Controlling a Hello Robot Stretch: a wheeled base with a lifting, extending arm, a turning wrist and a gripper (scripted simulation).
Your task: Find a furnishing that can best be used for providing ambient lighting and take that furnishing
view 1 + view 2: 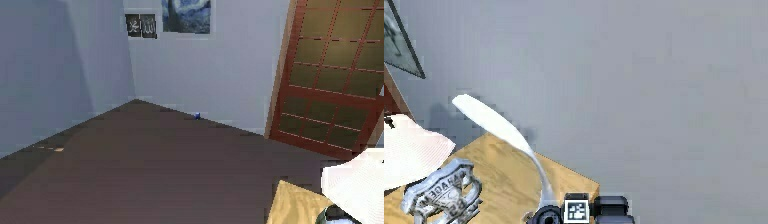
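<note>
On the wooden table at the arm side view's bottom left stands one white lamp. It has a long flat head tilted up to the left and a thin curved neck that runs down to the lower edge. The pincer shows as a dark body at the foot of that neck, beside one white marked square. I cannot tell how its fingers are set, or whether it holds anything.

One white lampshade and one grey round thing lie on the table, against a plain grey-blue wall with one framed picture.

Ahead are a dark brown floor, pale blue walls, two wall pictures, one red-brown paned door and one small blue thing by the skirting.
</note>
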